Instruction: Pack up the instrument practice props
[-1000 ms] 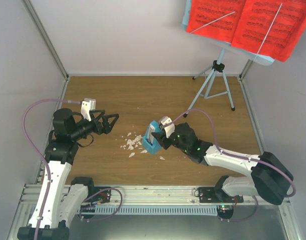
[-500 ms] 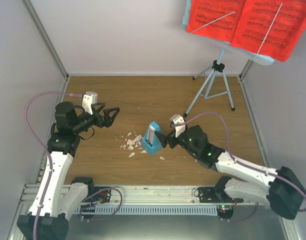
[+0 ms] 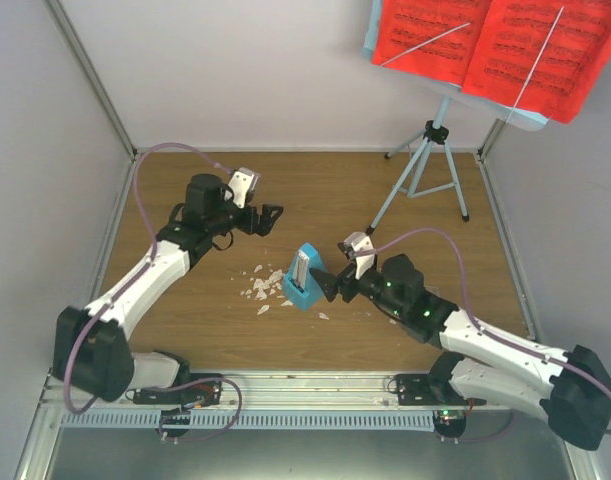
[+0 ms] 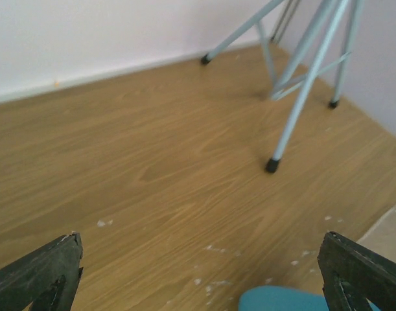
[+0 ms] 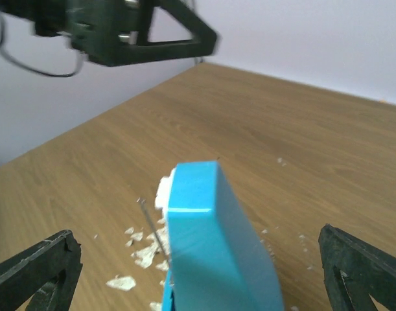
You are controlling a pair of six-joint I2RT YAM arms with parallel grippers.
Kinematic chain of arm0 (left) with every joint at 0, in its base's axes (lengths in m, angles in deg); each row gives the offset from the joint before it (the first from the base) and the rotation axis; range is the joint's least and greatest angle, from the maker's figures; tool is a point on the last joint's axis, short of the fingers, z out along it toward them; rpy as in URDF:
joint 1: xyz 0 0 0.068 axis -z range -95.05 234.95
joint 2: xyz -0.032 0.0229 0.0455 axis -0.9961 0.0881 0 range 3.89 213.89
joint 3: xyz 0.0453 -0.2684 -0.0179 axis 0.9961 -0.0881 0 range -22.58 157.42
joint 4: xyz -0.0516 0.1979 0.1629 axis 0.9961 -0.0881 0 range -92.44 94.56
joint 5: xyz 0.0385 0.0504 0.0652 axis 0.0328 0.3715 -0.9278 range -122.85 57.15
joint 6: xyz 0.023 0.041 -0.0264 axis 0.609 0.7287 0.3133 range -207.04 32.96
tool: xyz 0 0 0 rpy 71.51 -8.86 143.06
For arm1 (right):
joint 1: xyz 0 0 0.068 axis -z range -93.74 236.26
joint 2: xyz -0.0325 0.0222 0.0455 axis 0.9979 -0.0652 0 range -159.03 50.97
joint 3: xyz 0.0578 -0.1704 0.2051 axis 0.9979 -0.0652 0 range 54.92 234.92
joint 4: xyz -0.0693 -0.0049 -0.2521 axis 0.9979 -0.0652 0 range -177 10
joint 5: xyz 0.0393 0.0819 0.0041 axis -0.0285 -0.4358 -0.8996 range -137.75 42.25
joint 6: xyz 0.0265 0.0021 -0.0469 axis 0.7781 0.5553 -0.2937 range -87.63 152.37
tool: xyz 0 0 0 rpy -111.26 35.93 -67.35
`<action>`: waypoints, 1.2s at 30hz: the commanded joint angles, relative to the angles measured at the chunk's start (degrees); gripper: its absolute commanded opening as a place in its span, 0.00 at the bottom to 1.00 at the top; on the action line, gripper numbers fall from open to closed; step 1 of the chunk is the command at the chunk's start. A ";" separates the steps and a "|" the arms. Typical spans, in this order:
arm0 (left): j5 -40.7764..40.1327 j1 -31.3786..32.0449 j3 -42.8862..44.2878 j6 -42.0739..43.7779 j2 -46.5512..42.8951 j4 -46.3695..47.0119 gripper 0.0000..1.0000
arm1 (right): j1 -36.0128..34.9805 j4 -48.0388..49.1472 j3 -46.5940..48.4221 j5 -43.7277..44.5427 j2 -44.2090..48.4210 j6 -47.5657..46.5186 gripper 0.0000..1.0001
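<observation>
The small blue box (image 3: pixel 303 277) stands upright on the wooden floor mid-table, a pale strip on its upper left face. My right gripper (image 3: pixel 330 283) is open just to its right. In the right wrist view the blue box (image 5: pixel 210 246) rises between the wide-apart fingers (image 5: pixel 42 272), touching neither. My left gripper (image 3: pixel 268 218) is open and empty, up and left of the box, and only the box's top (image 4: pixel 288 301) shows at the bottom edge of the left wrist view. The pale-blue music stand (image 3: pixel 425 170) stands at the back right, and on it are the red sheet-music pages (image 3: pixel 495 45).
Small white scraps (image 3: pixel 260 288) lie scattered just left of the box. The stand's tripod legs (image 4: pixel 301 84) spread over the floor ahead of the left gripper. White walls close in the back and both sides.
My right gripper opened off the blue box and drew back a little to the right. The left arm swung down and to the right toward the middle.
</observation>
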 commanded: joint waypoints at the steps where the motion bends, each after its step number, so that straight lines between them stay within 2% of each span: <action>1: -3.53 -0.06 -0.05 3.03 5.07 4.79 0.99 | -1.69 0.86 0.27 -4.74 -2.99 -1.83 0.99; 6: -0.03 -0.06 0.02 1.56 5.70 4.20 0.99 | -2.29 3.29 -1.84 -2.36 -2.91 -4.14 1.00; 11: -8.71 -0.04 2.34 -2.06 3.81 2.35 0.99 | -2.26 10.29 -2.47 -2.92 -7.09 -4.55 1.00; 16: -9.64 -0.14 1.09 -2.12 0.39 0.87 0.99 | -2.48 17.42 -1.80 -5.46 -11.79 -4.27 1.00; 21: -16.33 0.19 1.31 0.85 -1.20 -1.09 0.99 | -2.80 17.51 0.52 1.02 -17.02 -6.16 1.00; 27: -14.56 0.66 1.23 -0.02 -2.23 -0.92 0.99 | -4.30 17.55 3.59 7.60 -21.31 -7.29 1.00; 34: -15.00 0.83 1.23 -0.65 -3.14 -0.93 0.99 | -5.07 18.41 3.85 9.70 -22.31 -6.15 0.99; 36: -15.85 0.87 1.15 -0.32 -3.52 -1.00 0.99 | -5.16 17.88 4.19 9.62 -22.67 -6.26 0.95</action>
